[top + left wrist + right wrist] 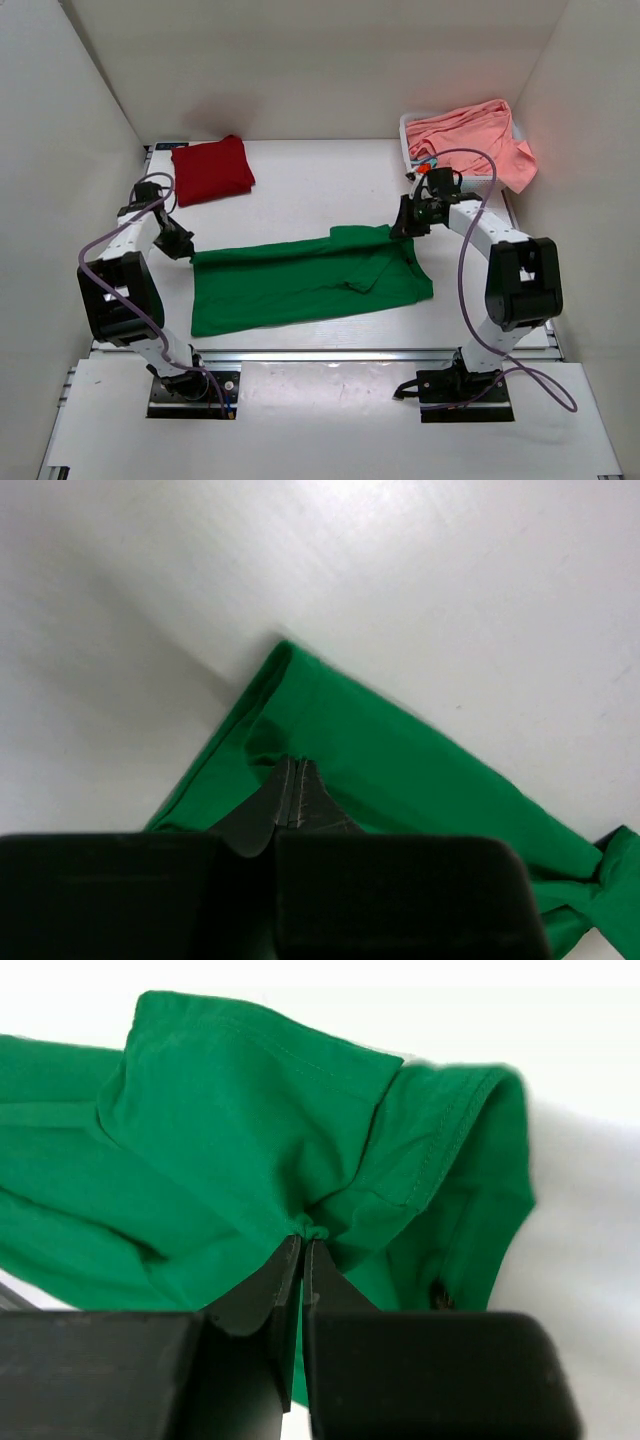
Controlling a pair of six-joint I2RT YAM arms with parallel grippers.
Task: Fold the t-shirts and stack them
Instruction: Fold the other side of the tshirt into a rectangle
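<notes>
The bright green t-shirt [300, 280] lies stretched across the middle of the table, folded lengthwise. My left gripper [186, 247] is shut on its left corner [300, 730]. My right gripper [402, 228] is shut on its right end, pinching bunched cloth [315, 1228] by a sleeve hem [440, 1150]. The dark red t-shirt [211, 169] lies folded at the back left. The salmon pink t-shirt [472, 140] is heaped at the back right.
A white lattice basket [410, 135] holds the pink shirt in the back right corner. White walls close in the table on three sides. The arm bases stand just in front of the metal rail at the near edge [320, 356].
</notes>
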